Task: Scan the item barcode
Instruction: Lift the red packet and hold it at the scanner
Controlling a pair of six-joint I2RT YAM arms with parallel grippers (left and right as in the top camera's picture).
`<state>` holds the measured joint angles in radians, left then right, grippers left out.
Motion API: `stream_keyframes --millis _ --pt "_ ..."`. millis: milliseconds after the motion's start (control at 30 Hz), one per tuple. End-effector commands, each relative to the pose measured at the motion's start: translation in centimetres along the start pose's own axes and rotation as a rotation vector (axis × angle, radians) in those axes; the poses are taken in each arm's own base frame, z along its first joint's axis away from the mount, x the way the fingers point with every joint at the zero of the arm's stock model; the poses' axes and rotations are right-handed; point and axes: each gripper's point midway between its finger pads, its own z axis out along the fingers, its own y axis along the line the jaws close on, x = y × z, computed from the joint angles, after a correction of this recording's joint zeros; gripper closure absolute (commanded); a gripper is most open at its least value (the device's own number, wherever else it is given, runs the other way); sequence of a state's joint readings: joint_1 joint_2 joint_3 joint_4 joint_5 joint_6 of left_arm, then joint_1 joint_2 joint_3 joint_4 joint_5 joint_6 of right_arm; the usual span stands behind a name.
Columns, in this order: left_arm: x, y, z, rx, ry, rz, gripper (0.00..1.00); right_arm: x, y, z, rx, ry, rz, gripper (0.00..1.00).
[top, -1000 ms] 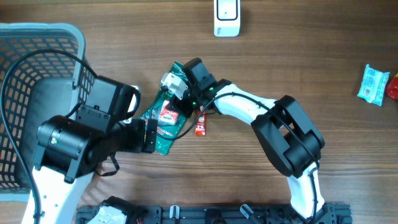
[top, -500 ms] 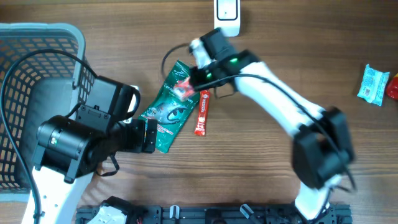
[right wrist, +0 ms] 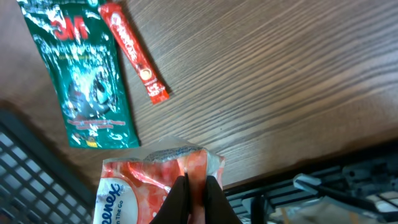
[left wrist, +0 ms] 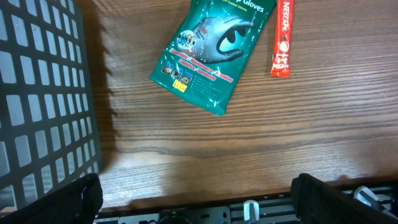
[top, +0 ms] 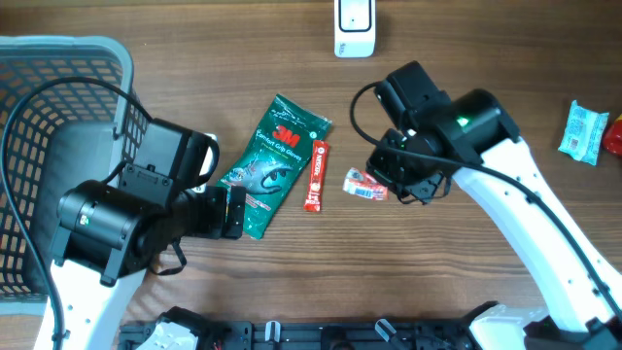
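My right gripper [top: 392, 181] [right wrist: 196, 186] is shut on the edge of a red and white Kleenex tissue pack [top: 367, 185] [right wrist: 137, 186], which hangs above the table just right of a red Nescafe stick [top: 316, 176]. A barcode shows on the pack in the overhead view. A white scanner [top: 355, 25] stands at the table's far edge. My left gripper [top: 233, 212] [left wrist: 202, 199] is open and empty over bare wood, just short of the near end of a green 3M gloves pack [top: 275, 163] [left wrist: 214, 50].
A grey mesh basket [top: 58, 58] fills the left side, its wall [left wrist: 37, 93] close to my left gripper. A light blue pack [top: 583, 131] and something red [top: 614, 136] lie at the right edge. The gloves pack [right wrist: 87, 81] and stick [right wrist: 134, 53] lie side by side.
My right gripper closed on the tissue pack that lay on the gloves pack, lifted it, swung up toward the scanner, then came right and nearer. The left arm has not moved.
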<state>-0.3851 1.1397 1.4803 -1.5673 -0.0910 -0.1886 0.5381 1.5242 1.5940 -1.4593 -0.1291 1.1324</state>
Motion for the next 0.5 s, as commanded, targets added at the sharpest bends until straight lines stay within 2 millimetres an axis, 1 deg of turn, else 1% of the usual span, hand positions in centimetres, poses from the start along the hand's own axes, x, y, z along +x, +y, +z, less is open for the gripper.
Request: stream_keyframes --millis 0,200,367,467 --pt "-0.07 -0.06 -0.25 0.010 -0.011 -0.014 0.00 0.17 -0.33 -0.62 -0.006 -0.028 0.075 0.96" --pt "-0.07 -0.06 -0.25 0.010 -0.011 -0.014 0.00 0.51 0.07 -0.63 -0.025 -0.007 0.113 0.96" --pt "-0.08 -0.07 -0.25 0.010 -0.011 -0.014 0.00 0.47 0.18 -0.64 -0.029 -0.009 0.161 0.96" --pt "-0.08 -0.07 -0.25 0.010 -0.011 -0.014 0.00 0.34 0.50 -0.65 -0.043 -0.013 0.157 0.96"
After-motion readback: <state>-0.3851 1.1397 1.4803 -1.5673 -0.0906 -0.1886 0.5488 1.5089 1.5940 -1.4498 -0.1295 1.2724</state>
